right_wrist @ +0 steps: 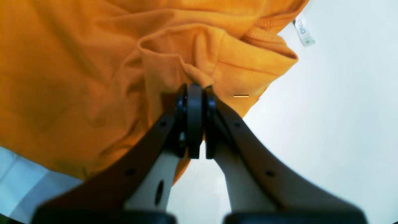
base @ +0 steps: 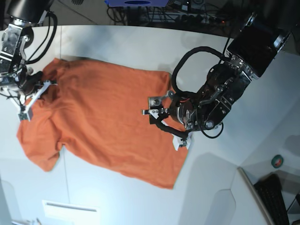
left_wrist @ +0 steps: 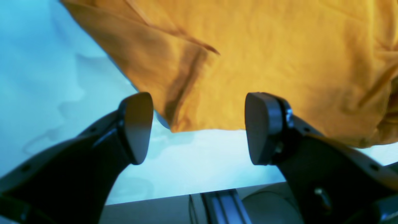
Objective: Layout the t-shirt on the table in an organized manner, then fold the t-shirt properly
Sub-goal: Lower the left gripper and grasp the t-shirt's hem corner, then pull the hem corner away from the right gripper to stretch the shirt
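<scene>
Orange cloth is pinched in your right jaws: they are closed tight on a bunched fold of the t-shirt close to its collar. In the right wrist view a small white tag sticks out past the collar edge, over the white bench.

Your left jaws stand wide apart with nothing between them. Their dark pads hover at the shirt's hem, one on either side of a corner of the cloth; whether they touch it I cannot tell.

Seen from the base view, the shirt lies spread across the middle of the bench, mostly flat with wrinkles. Its collar end is at the left, by your right arm, and the hem is at the right, under your left arm. One sleeve lies at the near left and the collar area is crumpled. A green roll sits off the bench at the near right.
</scene>
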